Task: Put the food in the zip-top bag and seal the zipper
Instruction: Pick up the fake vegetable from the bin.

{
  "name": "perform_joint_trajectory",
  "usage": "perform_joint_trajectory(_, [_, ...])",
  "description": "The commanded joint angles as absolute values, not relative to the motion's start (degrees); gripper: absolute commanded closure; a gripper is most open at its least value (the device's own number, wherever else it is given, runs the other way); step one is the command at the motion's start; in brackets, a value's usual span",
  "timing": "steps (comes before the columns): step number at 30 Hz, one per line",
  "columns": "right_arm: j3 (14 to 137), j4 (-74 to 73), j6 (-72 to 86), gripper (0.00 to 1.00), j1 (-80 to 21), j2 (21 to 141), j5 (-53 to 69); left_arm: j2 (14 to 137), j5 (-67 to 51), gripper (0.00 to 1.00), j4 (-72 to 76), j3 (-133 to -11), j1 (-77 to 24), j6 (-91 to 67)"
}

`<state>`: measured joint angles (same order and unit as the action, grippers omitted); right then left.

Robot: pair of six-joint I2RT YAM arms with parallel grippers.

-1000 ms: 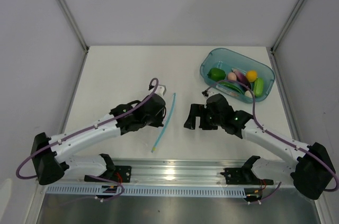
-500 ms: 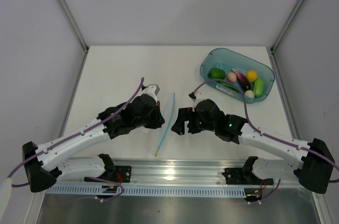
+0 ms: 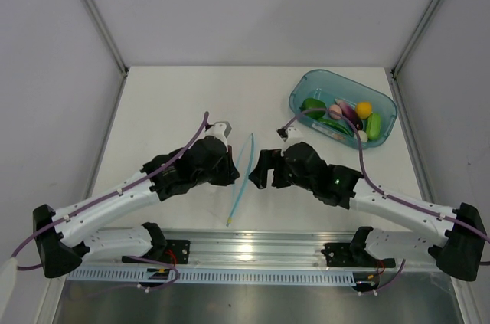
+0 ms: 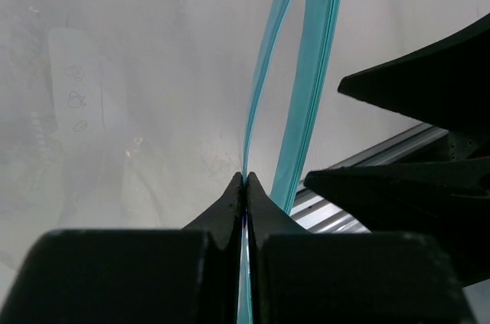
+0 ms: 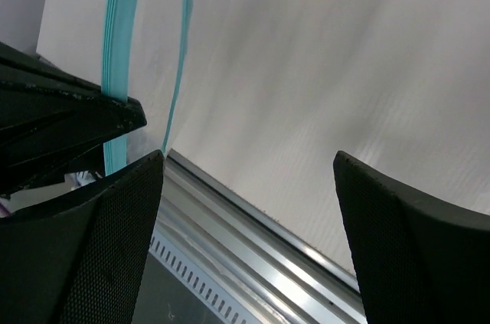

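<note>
L claw (image 4: 246, 178): clenched tight on the zipper (image 4: 264, 79). Tips meet w/ the blue strip pinched btwn them.
R claw (image 5: 245, 163): let go, fingers wide apart, nothing in it. It sits just right of the zipper & faces my L claw.
Zipper: thin blue strip btwn my 2 claws, near the middle of the tabletop (image 3: 168, 102). It runs from the near side toward the far side. My L wrist cam shows 2 blue lines split apart above the pinch.
Bag (image 4: 153, 109): clear & crinkly, on the left of the strip in my L wrist cam. White patch w/ small marks on it. Hard to see from the top cam.
Food: none in the bag, all in the teal tub (image 3: 315, 79). That is the green pepper (image 3: 311, 105), pink egg (image 3: 335, 111), purple eggplant (image 3: 351, 116), yellow-orange fruit (image 3: 364, 109) & long green veg (image 3: 374, 125).
Tub: far right of the tabletop, well apart from the bag & both claws.
</note>
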<state>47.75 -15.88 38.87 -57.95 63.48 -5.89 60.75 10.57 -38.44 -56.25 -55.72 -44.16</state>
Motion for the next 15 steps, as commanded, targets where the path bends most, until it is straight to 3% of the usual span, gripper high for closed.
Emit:
perform_joint_trajectory(1, [53.0, -20.8, 36.7, 0.08, -57.0, 62.1, -15.1, 60.8, 12.3, 0.99, -36.9, -56.6, -56.0, -44.7])
perform_joint_trajectory(5, [59.7, -29.1, 33.0, 0.05, -47.7, 64.3, -17.5, 61.0, 13.2, 0.99, -36.3, -57.0, -55.8, -43.5])
perform_joint_trajectory(15, [73.5, -29.0, 21.5, 0.03, -20.7, 78.6, -11.1, 60.6, 13.4, 0.99, -35.9, -57.7, -53.9, -39.6])
